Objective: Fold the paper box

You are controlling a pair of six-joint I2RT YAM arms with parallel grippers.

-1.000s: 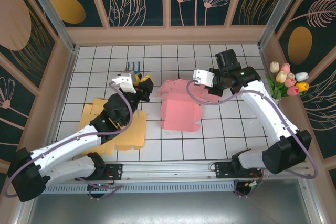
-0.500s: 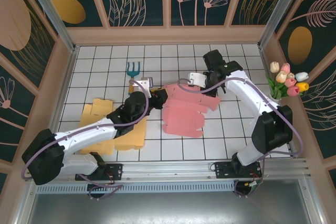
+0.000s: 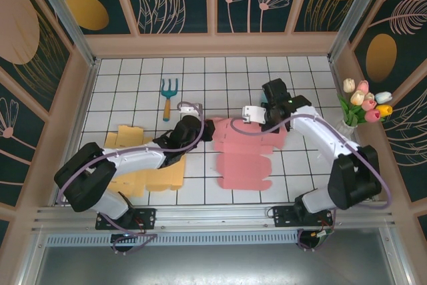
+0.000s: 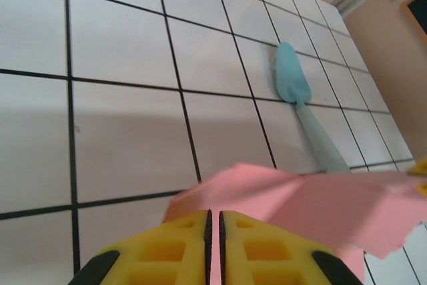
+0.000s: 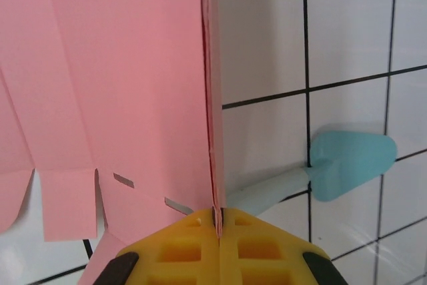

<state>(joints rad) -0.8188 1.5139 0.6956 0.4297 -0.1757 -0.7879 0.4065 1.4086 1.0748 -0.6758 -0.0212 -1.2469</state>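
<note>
Flat and unfolded, a pink paper box (image 3: 243,155) lies mid-frame on the white gridded tabletop (image 3: 127,78) in the overhead view. The right gripper (image 5: 217,213) has its jaws clamped on one edge of the sheet. The left gripper (image 4: 213,213), jaws down to a slit, is by, but not holding, the upper-left corner. A teal trowel (image 5: 350,161) lies beside the sheet, at right in the right wrist view.

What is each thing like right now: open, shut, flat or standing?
pink paper box: unfolded, held by the right gripper
left gripper: nearly shut, empty
right gripper: shut on pink paper box
yellow sheet: lying flat
garden fork: lying flat
trowel: lying flat
tulips: upright
</note>
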